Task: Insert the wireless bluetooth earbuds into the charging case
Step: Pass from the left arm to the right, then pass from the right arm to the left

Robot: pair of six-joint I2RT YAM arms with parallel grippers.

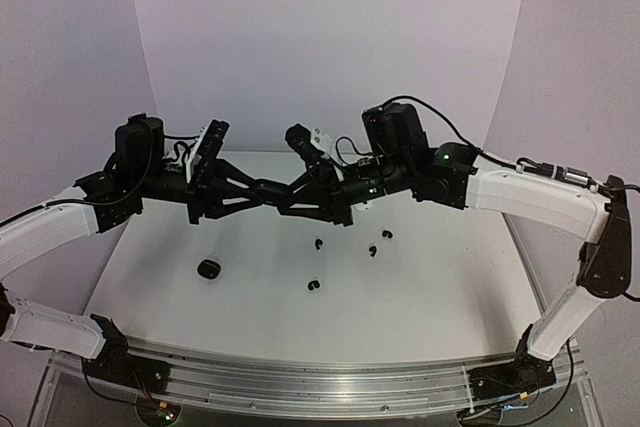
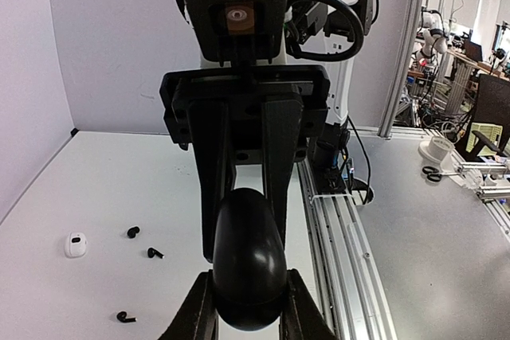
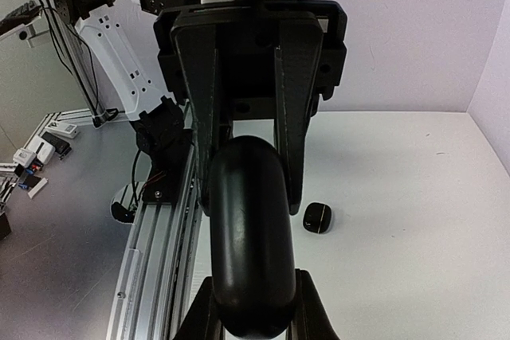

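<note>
Both grippers hold one black pebble-shaped charging case (image 1: 283,190) in the air above the table's middle, one at each end. My left gripper (image 2: 249,286) is shut on the near end of the case (image 2: 249,260). My right gripper (image 3: 253,292) is shut on it too (image 3: 247,236). The case looks closed. Several tiny black earbuds lie loose on the table: one (image 1: 319,243), another (image 1: 313,285), a third (image 1: 373,250) and one more (image 1: 387,234). Three show in the left wrist view (image 2: 133,232) (image 2: 154,253) (image 2: 125,317). No white earbud shows.
A second black case (image 1: 208,269) lies on the table at the left, also in the right wrist view (image 3: 317,217). A small white case (image 2: 76,244) lies beyond the earbuds. An aluminium rail (image 1: 320,382) runs along the table's near edge.
</note>
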